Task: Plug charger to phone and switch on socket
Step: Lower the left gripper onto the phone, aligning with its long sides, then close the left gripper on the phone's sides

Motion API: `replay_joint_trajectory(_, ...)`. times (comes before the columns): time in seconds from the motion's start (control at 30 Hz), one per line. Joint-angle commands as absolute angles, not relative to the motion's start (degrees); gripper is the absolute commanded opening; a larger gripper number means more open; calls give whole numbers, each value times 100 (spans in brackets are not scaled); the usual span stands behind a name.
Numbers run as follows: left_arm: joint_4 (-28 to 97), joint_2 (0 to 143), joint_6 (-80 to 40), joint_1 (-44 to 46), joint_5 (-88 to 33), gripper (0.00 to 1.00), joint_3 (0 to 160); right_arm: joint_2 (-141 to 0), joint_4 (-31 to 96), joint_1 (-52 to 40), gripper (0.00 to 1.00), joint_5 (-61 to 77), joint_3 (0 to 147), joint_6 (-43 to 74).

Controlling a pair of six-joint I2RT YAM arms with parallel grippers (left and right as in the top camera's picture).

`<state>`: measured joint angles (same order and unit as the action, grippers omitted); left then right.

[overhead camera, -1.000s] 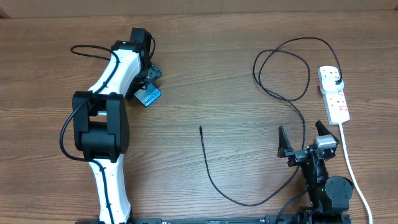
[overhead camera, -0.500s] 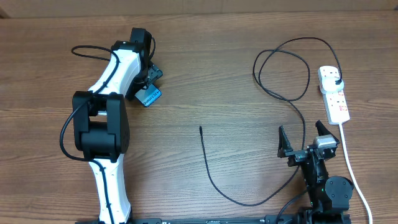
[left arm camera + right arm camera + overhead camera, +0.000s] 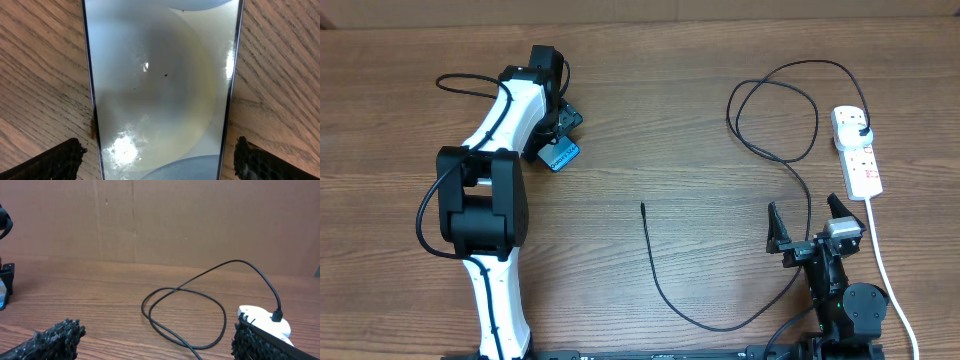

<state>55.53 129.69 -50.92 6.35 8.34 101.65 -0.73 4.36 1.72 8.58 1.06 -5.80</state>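
Left wrist view shows the phone (image 3: pixel 160 90) flat on the surface (image 3: pixel 40 60) between my left gripper (image 3: pixel 161 159) pads, spread wide just beside its long edges, not gripping it, so I'd squeeze squarely, leaving one short end free for the charger (image 3: pixel 643 212), well apart.

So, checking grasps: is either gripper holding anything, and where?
Right gripper is open and empty. Left gripper straddles the phone across its long edges; it is not gripping it.

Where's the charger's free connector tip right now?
Overhead view: the connector tip lies loose near the centre of the table, right of the phone and left of the right gripper.
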Motion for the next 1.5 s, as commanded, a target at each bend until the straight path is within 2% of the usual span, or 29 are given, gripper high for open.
replay_joint_trajectory(0.0, 5564, 13096, -5190, 587, 794, 100, 10237, -16, 412, 123, 100, 840, 45, -587)
replay_joint_trajectory(1.47, 5505, 13286, -5236, 438, 440, 100, 10237, -16, 414, 123, 100, 840, 45, -587)
